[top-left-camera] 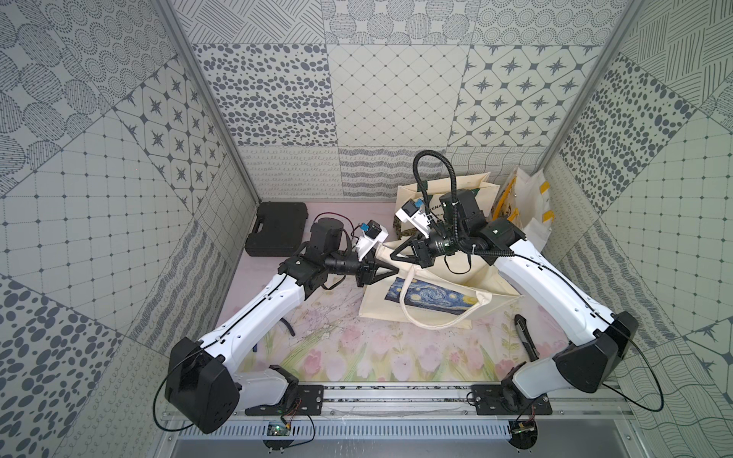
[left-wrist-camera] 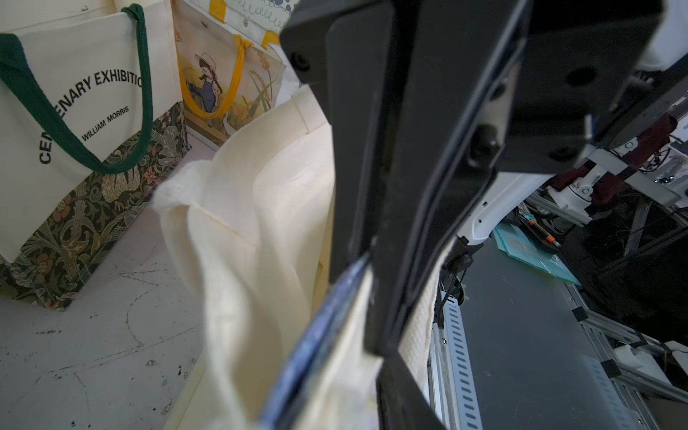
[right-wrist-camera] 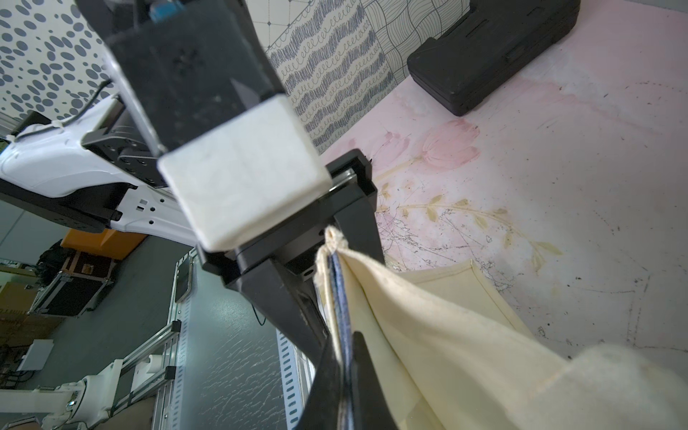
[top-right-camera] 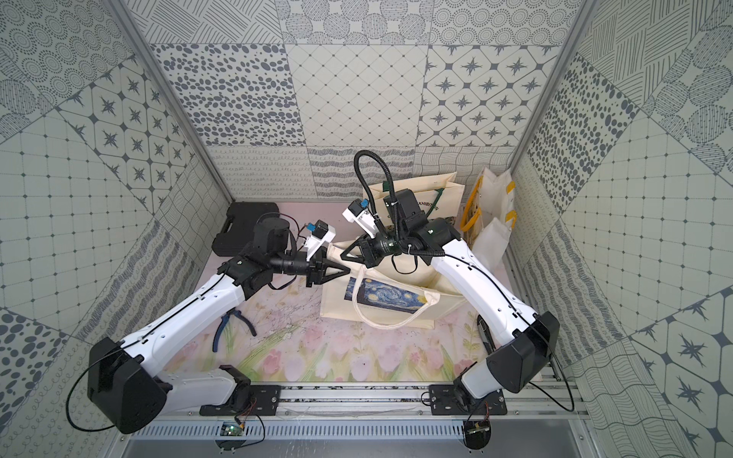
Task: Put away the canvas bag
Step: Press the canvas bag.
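Canvas bag [top-left-camera: 432, 301], the one with the swirling blue print, lies slumped on the table [top-left-camera: 337, 349] right of centre, with its far-left rim raised off the surface. My right end effector [top-left-camera: 393, 256] is clenched on that rim, the cloth pinched flat between the jaws. My left end effector [top-left-camera: 396, 270], tip to tip with it, is nearly closed on the same rim and appears to grasp it too. I judge the paired grip is meant to pass the rim from my right end effector to my left; the green-handled tote [top-left-camera: 480, 187] and the yellow-handled bag [top-left-camera: 527, 190] stand at the far right.
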Robot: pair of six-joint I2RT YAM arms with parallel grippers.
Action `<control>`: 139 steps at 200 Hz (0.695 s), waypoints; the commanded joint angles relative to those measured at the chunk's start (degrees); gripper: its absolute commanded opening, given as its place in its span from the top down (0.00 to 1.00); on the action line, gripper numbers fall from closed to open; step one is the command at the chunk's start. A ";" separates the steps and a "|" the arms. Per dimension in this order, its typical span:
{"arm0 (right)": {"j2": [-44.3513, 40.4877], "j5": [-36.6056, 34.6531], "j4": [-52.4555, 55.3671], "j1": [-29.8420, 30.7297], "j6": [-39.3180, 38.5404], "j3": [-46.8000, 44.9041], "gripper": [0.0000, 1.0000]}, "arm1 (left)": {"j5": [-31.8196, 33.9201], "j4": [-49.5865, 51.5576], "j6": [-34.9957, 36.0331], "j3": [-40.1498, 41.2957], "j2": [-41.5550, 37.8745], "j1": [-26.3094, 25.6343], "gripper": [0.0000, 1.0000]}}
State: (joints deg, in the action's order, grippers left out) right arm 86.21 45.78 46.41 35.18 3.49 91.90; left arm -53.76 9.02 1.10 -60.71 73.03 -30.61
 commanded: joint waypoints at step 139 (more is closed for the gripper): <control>0.72 -4.60 3.68 -6.14 -15.38 2.50 0.14 | -15.19 31.56 39.25 -0.37 -5.46 8.08 1.00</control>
State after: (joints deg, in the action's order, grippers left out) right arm 86.19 38.54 47.44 28.62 -5.54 93.03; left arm -62.08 23.97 19.31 -60.36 68.49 -24.73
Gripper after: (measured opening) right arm 0.843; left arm 0.065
